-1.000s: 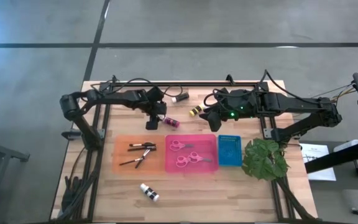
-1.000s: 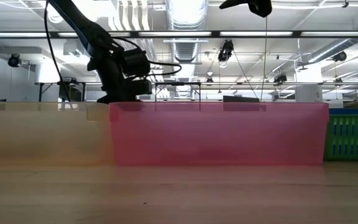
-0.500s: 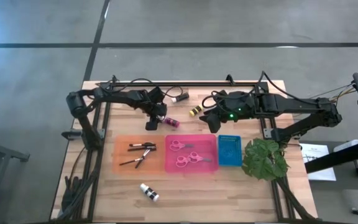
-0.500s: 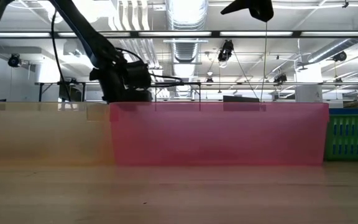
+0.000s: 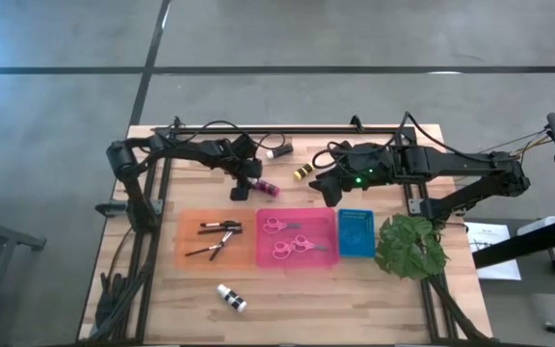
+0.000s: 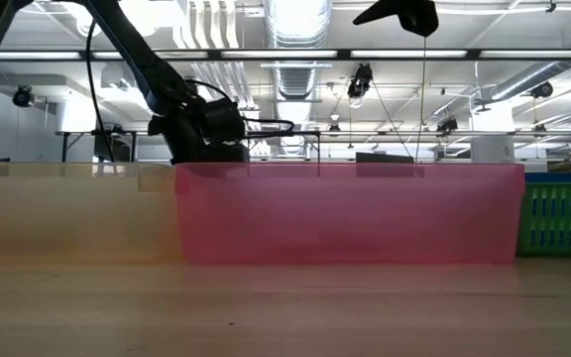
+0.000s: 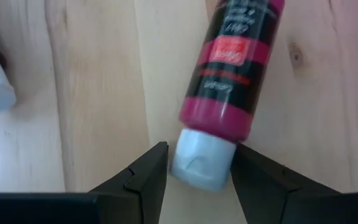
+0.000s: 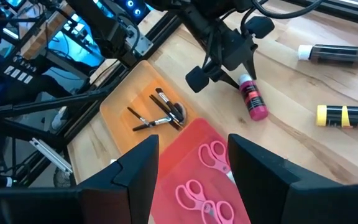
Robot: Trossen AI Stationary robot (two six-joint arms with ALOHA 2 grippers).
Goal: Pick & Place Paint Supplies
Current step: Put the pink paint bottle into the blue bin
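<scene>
Wooden table (image 5: 287, 299) under my left gripper (image 7: 194, 168): its spread fingers straddle the white cap of the pink bottle (image 7: 235, 81), whose long axis runs toward one o'clock. My right gripper (image 8: 191, 155), also spread, waits farther off.

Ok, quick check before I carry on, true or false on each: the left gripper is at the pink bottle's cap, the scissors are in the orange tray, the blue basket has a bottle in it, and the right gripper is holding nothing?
1. The left gripper has the cap of the pink bottle between its open fingers. True.
2. The scissors lie in the orange tray. False: all three pairs lie in the pink tray; the orange tray holds brushes.
3. The blue basket holds a bottle. False: no bottle shows in it.
4. The right gripper holds nothing. True: it hangs open above the table.
</scene>
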